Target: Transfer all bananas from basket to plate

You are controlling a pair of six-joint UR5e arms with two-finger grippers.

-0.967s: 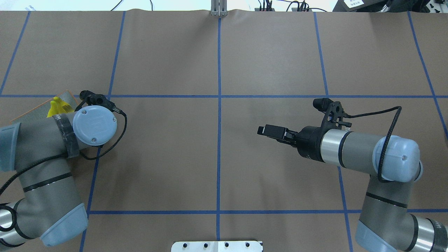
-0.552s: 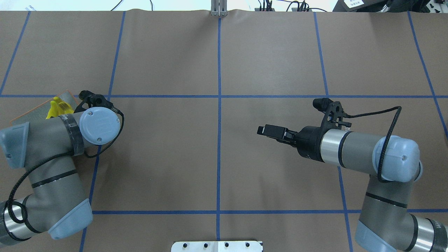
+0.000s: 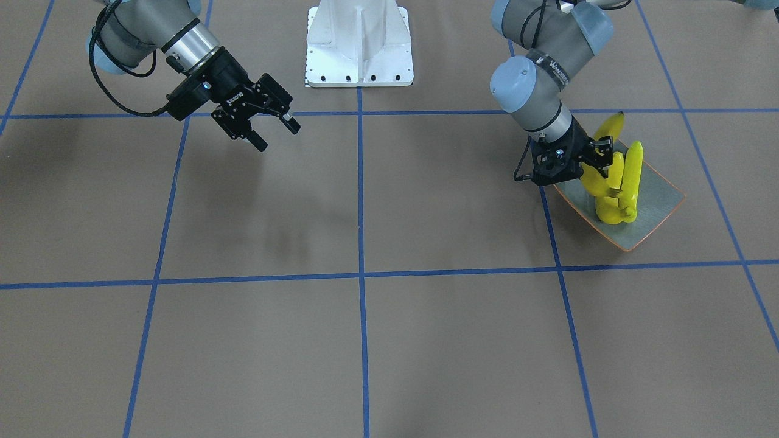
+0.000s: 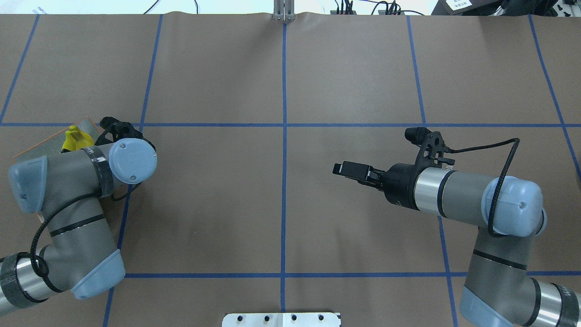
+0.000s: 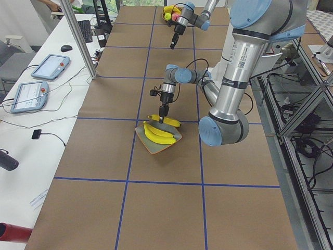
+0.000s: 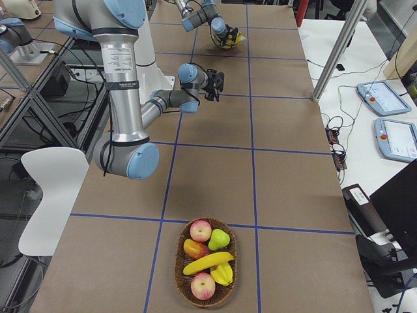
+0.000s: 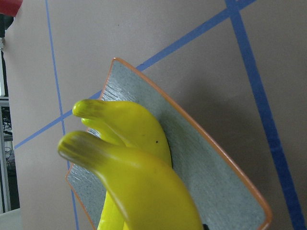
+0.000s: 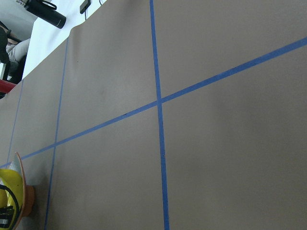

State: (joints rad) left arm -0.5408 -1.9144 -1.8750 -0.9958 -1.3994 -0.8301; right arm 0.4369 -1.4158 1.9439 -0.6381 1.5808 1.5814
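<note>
Only exterior right clearly shows basket [image 6: 178,268], banana [image 6: 208,262] inside, overhead half-hides plate [image 4: 87,127].

From front, cannot settle jaw gap of left gripper [image 3: 599,159]: half sunk among bananas [image 3: 614,182]. From overhead, at 9 o'clock: see only far corner of plate [image 4: 87,123] and yellow tips; lose rest, gripper included, under left arm [image 4: 68,181]. On left wrist view, blurred near bananas, cropped at 6 o'clock edge. On right wrist view, cropped plate at 8 o'clock corner. From left side, at 12 o'clock: too small to sort contents of basket [image 5: 170,11].
</note>
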